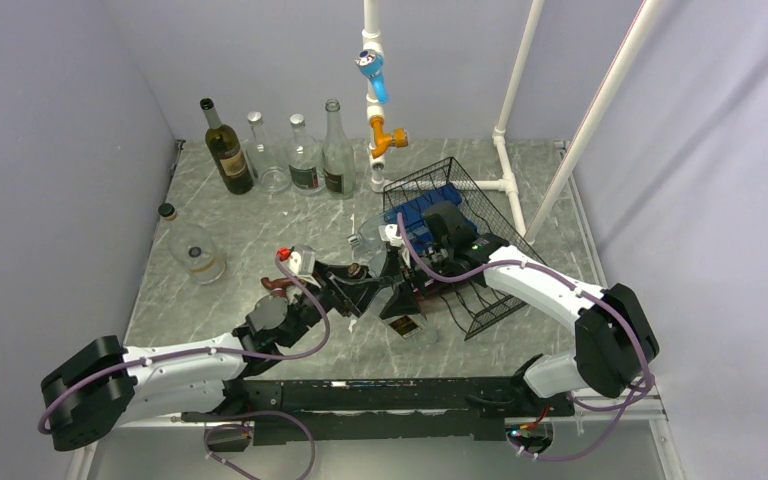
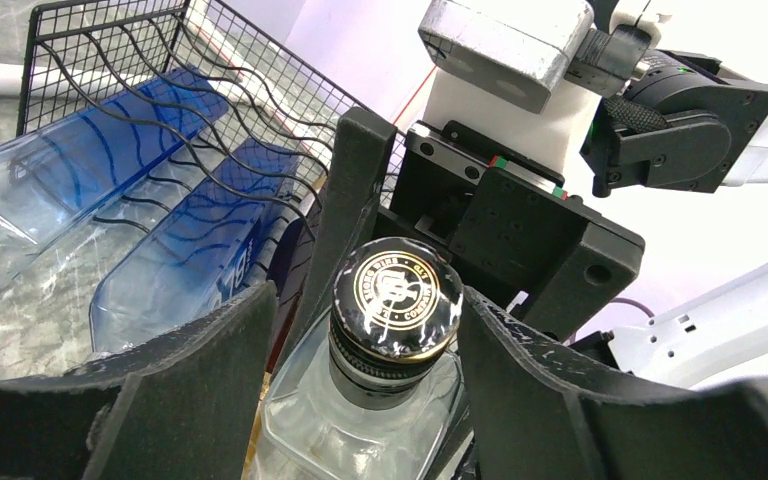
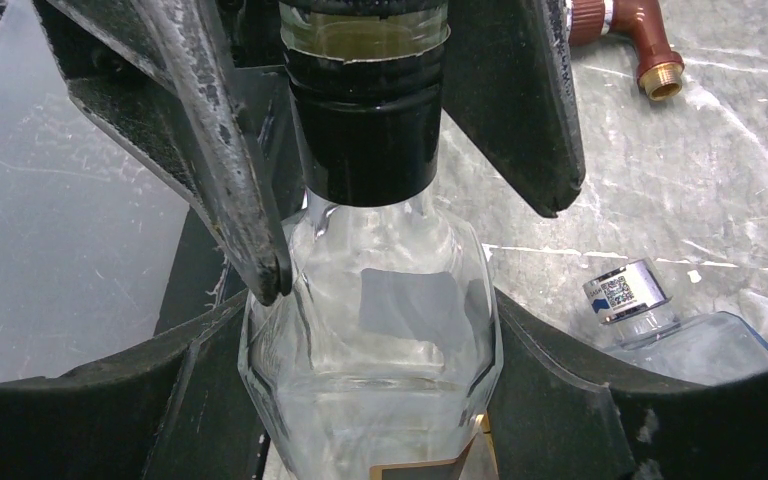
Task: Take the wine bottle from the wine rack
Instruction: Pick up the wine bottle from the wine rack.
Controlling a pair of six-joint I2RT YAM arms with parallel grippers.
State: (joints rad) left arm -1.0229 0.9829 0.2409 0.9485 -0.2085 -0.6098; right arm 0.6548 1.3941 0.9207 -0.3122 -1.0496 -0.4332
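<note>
Left wrist view: left claw (image 2: 365, 305), partly open, loosely straddles the cap of the wine bottle (image 2: 360, 425); right claw (image 3: 370, 340) clamps its glass shoulders, just outside the wine rack (image 2: 110, 70).

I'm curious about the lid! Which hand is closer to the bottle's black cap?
Left. The left hand has a finger on each side of the cap; the right hand grips the bottle lower down, around its clear body.

White arms (image 1: 180, 365), black fingers (image 2: 560, 400), purple cables (image 1: 312, 292)
</note>
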